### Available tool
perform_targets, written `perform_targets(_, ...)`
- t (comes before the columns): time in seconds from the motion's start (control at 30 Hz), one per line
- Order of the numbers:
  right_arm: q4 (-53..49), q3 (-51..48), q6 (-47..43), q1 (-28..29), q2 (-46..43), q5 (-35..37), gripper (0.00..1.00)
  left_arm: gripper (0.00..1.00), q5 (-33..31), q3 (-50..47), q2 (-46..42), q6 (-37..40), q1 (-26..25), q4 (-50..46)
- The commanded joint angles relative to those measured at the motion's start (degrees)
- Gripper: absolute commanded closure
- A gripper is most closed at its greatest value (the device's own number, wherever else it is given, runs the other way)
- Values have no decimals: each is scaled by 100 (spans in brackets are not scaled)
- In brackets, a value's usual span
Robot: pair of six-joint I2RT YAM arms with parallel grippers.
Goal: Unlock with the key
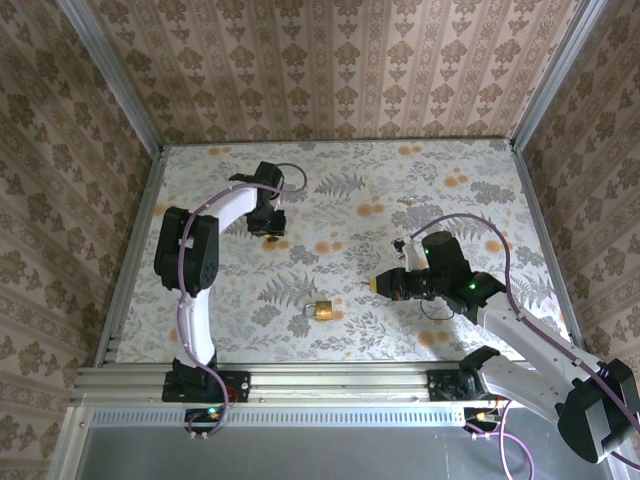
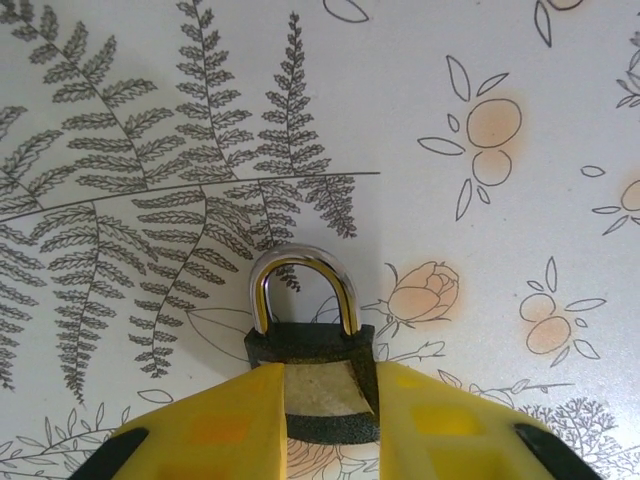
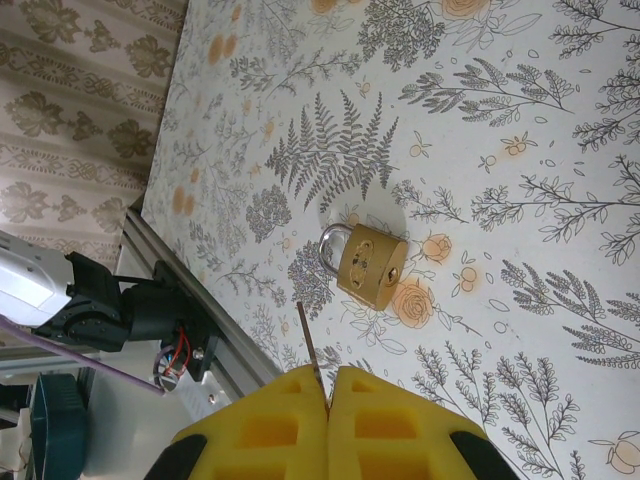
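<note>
**Key and padlocks on the table.** The key (image 3: 309, 345) is a thin dark sliver pinched between the pressed-together yellow fingers of the right gripper (image 3: 327, 372). Its free end sticks out past the fingertips, slanting up and to the left in the right wrist view. It hangs above the table and touches nothing else.

Ahead of it, near but apart, a brass padlock (image 3: 368, 265) lies flat on the floral table sheet. Its silver shackle (image 3: 331, 247) points left in that view, with both legs seated in the body.

In the top view the right gripper (image 1: 380, 285) sits just right of this brass padlock (image 1: 320, 310), over the near middle of the table (image 1: 420, 185).

The left gripper (image 1: 268, 228) is well apart from both, over the far left of the table. In the left wrist view the left gripper (image 2: 330, 372) has a second, dark-jacketed padlock (image 2: 312, 345) between its two yellow fingers (image 2: 230, 420). The fingers lie against either side of the body, which has a pale panel at its centre. The pictures do not show how firmly they press. This padlock's polished shackle (image 2: 303, 258) arches away from the fingers over a printed fern, and both of its legs enter the body.

The table is walled on three sides by patterned wallpaper (image 1: 330, 70) in metal framing. The left arm's base (image 3: 130, 310) shows at the left edge of the right wrist view.
</note>
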Motion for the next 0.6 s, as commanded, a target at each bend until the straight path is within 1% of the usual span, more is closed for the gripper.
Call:
perform_targets(0.0, -6, -49, -113, -27, 10, 99, 100, 81, 20, -593, 325, 14, 187, 4)
perform_targets(0.17, 27, -70, -78, -27, 10, 108, 100, 90, 383, -1046, 3, -27, 411, 442)
perform_targets(0.37, 40, -83, -54, -27, 10, 117, 100, 94, 834, -1602, -478, -106, 689, 1031)
perform_targets(0.57, 55, -82, -33, -27, 19, 116, 100, 96, 1722, -2267, -1046, -392, 1108, 1917)
